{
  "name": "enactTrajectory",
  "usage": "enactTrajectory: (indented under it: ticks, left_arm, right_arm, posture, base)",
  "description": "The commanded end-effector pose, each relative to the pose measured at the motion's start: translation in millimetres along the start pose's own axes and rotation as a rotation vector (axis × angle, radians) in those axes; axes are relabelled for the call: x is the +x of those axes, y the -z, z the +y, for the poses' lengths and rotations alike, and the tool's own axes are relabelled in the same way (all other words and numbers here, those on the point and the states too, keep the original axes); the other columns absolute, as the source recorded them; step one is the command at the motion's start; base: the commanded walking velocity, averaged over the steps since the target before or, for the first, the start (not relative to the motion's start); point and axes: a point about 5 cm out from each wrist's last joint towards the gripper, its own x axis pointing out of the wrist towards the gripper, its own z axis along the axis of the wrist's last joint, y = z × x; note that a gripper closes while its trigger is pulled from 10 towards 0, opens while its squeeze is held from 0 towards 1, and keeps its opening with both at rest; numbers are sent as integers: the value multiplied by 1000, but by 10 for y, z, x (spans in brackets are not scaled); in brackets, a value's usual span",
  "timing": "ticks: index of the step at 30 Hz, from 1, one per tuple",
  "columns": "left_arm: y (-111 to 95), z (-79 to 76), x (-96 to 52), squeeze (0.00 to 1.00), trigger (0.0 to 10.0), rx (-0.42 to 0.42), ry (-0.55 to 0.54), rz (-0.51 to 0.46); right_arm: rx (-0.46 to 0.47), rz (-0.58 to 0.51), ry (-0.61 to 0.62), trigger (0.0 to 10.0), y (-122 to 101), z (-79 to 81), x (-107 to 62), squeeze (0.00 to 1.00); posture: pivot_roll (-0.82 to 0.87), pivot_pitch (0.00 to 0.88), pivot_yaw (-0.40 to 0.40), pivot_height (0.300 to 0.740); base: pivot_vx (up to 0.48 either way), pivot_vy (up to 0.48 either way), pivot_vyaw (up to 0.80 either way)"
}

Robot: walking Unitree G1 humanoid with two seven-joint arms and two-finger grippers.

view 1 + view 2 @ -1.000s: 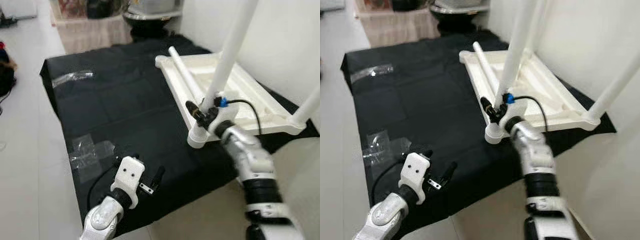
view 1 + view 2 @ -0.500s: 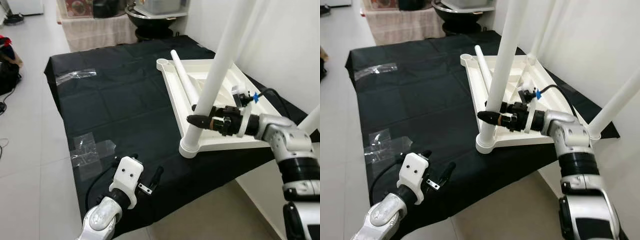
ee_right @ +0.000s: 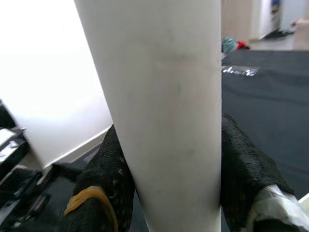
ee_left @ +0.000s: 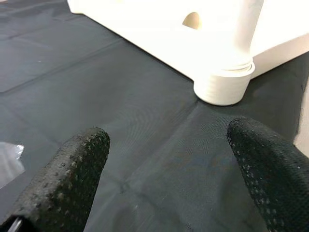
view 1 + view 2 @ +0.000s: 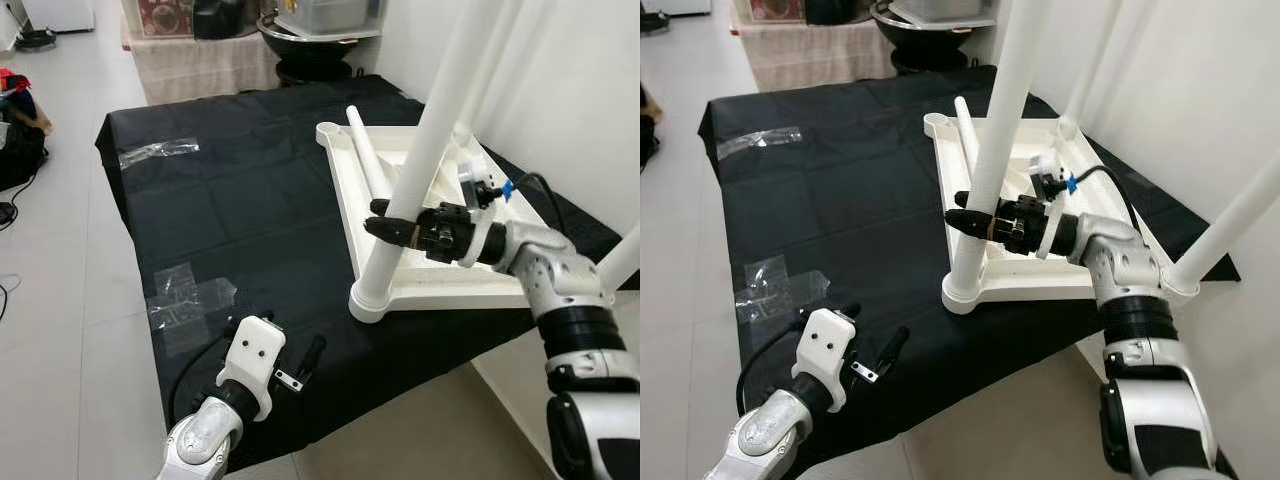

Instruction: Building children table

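— Where's the table top (image 5: 440, 285)?
— Upside down on the black cloth (image 5: 230, 200), at its right edge (white plastic, rimmed).
— And the legs?
— One leg (image 5: 425, 160) stands upright in the near left corner socket; a loose leg (image 5: 366, 160) lies along the top's left rim.

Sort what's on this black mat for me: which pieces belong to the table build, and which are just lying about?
Job:
- upturned white tabletop
- upright leg at its near corner, right pincer clamped round it
- loose leg lying in the tabletop
- another fitted leg at the right corner

Lying about:
- clear tape pieces on the black mat
- plastic scrap farther back
- left pincer, open, idle
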Motion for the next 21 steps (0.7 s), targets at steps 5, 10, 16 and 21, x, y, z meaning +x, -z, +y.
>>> enactTrajectory:
  ticks: [5, 10, 16, 21]
  left_arm:
    - [16, -11, -1, 0, 10000, 0, 8, 5]
    - [16, -8, 0, 0, 10000, 0, 11, 6]
    - [4, -11, 2, 0, 10000, 3, 11, 3]
    - [0, -13, -1, 0, 10000, 2, 10, 3]
  right_arm:
    - [47, -44, 451, 0, 200, -209, -53, 0]
    - [-60, -39, 1150, 0, 352, -336, -287, 0]
    - [-92, -84, 1369, 0, 373, -115, -278, 0]
    - [-49, -104, 1267, 10000, 340, -70, -45, 0]
  posture:
    - [57, 20, -77, 740]
    - [51, 24, -70, 740]
    - [57, 28, -73, 740]
    - [54, 30, -73, 740]
  base:
    - [0, 0, 0]
    - [0, 0, 0]
    - [0, 0, 0]
    - [0, 0, 0]
